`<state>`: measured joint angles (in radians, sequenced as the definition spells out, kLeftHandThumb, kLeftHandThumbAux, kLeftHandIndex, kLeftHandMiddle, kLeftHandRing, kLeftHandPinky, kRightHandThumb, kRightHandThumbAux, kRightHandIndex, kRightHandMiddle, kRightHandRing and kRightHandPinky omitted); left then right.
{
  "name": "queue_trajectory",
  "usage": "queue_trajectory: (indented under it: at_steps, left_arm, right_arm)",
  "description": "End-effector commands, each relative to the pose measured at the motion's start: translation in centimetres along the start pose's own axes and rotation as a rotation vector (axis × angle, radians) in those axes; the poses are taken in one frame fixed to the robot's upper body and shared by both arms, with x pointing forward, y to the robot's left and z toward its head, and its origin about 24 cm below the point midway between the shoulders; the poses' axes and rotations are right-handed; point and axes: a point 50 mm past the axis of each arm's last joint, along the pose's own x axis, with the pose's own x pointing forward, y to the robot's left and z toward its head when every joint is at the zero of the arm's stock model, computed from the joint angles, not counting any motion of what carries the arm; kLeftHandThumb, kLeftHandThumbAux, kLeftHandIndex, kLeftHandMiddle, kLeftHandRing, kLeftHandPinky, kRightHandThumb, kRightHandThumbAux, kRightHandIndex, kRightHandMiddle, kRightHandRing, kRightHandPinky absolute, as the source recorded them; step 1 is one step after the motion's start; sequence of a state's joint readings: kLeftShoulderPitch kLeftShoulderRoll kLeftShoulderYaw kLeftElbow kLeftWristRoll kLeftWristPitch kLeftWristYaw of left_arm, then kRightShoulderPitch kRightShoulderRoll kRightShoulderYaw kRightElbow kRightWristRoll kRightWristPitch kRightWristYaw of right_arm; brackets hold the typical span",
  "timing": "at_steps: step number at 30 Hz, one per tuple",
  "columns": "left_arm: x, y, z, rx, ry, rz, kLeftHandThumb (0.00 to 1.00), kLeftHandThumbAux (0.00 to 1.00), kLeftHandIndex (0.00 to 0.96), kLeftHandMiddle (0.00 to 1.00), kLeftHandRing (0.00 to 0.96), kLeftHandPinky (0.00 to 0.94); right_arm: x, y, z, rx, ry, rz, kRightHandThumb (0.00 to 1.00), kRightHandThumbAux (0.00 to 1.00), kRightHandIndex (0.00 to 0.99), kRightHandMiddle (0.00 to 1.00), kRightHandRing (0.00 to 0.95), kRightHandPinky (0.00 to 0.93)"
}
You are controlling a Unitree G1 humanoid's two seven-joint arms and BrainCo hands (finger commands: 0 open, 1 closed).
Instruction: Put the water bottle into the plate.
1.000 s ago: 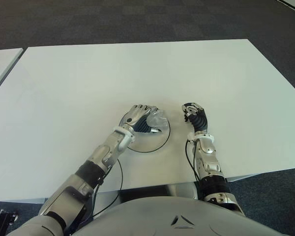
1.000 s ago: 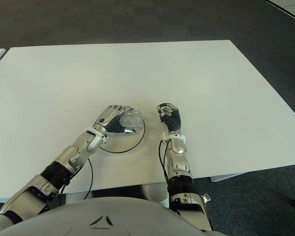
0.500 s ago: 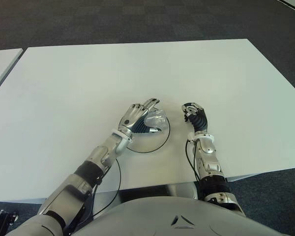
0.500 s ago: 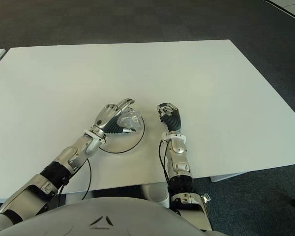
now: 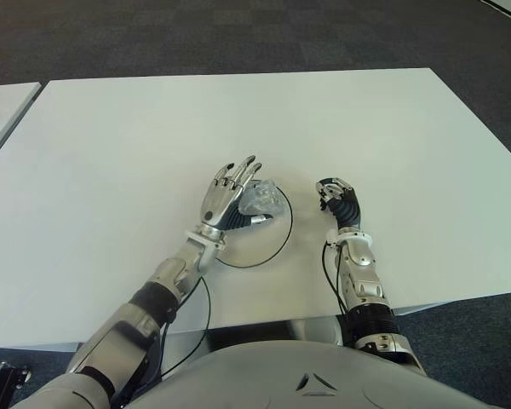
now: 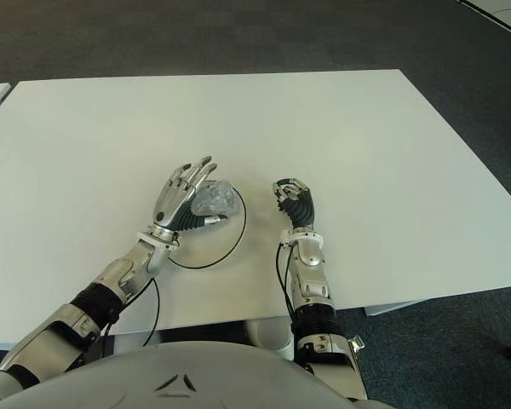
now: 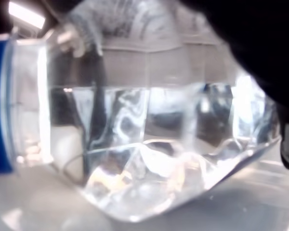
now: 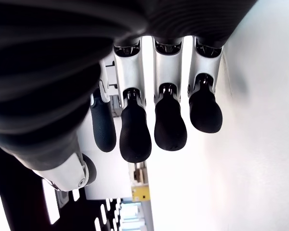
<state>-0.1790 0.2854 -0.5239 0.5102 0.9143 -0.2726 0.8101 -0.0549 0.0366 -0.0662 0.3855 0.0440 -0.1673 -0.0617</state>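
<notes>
Opening since 1 s ago: left hand (image 5: 228, 198) fingers spread, water bottle (image 5: 261, 198) released on plate (image 5: 272, 244); right hand (image 5: 339, 202) curled, empty.

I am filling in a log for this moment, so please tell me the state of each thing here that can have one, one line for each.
water bottle: lying on its side in the plate, not gripped.
plate: flat on the table, holding the bottle.
left hand: open, fingers spread, right beside the bottle.
right hand: shut, fingers curled, holding nothing, to the right of the plate.
table: bare where it shows.
</notes>
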Motion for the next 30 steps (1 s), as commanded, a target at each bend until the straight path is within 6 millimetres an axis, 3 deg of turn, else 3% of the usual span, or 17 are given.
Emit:
queue_trajectory:
  at_steps: [1,10,18,24,30]
  left_arm:
    - [-0.8,-0.5,-0.1,0.026,0.036,0.012,0.059,0.433,0.0,0.0,0.0,0.0]
    - [-1.2,-0.2,0.2,0.007,0.086,0.177,0.041,0.398,0.0,0.0,0.0,0.0]
    - [-1.3,0.4,0.4,-0.03,0.001,0.47,0.053,0.391,0.0,0.0,0.0,0.0]
    - [1.8,3.9,0.5,-0.121,-0.189,0.794,0.033,0.417,0.0,0.0,0.0,0.0]
    - [1.0,4.0,0.8,-0.204,-0.258,0.781,0.004,0.443,0.0,0.0,0.0,0.0]
  right_arm:
    - [-1.4,-0.5,-3.3,0.01,0.171,-0.024,0.705,0.728,0.437,0.748,0.728,0.727]
    - [-1.4,-0.5,-3.4,0.012,0.179,-0.023,0.704,0.728,0.437,0.743,0.725,0.726]
    - [-1.4,-0.5,-3.4,0.005,0.18,-0.025,0.704,0.728,0.437,0.744,0.727,0.734]
    - [-1.5,-0.5,-3.3,0.004,0.178,-0.02,0.704,0.729,0.437,0.744,0.728,0.732]
    - [-1.5,-0.4,-3.4,0.009,0.18,-0.018,0.704,0.728,0.437,0.746,0.729,0.729]
